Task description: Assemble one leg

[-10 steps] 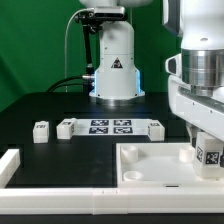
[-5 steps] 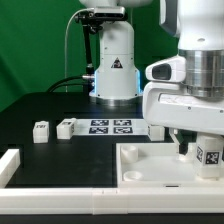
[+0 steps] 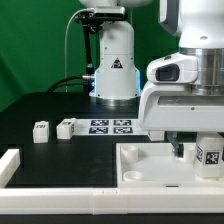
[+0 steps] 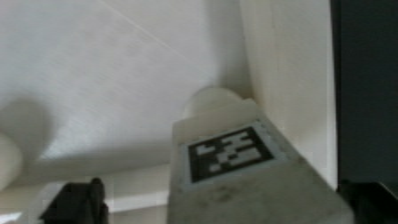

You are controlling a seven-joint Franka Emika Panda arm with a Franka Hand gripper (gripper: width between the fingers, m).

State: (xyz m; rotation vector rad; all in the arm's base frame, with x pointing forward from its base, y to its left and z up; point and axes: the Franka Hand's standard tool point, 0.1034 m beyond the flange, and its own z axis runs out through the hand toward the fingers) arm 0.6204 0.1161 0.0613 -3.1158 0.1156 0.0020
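since a second ago my arm has swung toward the exterior view's left and now fills that view's right half, its big white housing hanging over the tabletop (image 3: 150, 165); the loose parts on the counter (image 3: 40, 105) lie where they lay.

my claw (image 3: 190, 152) sits low at the exterior view's right edge, mostly hidden under my own wrist, so from there i cannot tell how wide it stands. in the wrist view one dark fingertip (image 4: 80, 200) shows at the frame's edge beside the leg (image 4: 240, 160), apart from it by a thin gap; the other finger shows on the leg's other side, and the claw is open, so i do not grip the leg but merely flank it.

the leg (image 3: 208, 156) stands upright on the tabletop's far right part in the exterior view, its black-and-white tag facing the camera. in the wrist view its tag face and rounded end lie against the pale tabletop surface (image 4: 107, 70), near a raised rim.

farther out, toward the exterior view's left, two small white blocks (image 3: 41, 131) (image 3: 66, 127) rest on the dark counter, near each other but apart. just beside them, to the exterior view's right, lies the marker board (image 3: 110, 126). a long white piece (image 3: 8, 166) lies at the near left corner. behind the board rises a white robot base (image 3: 115, 65).
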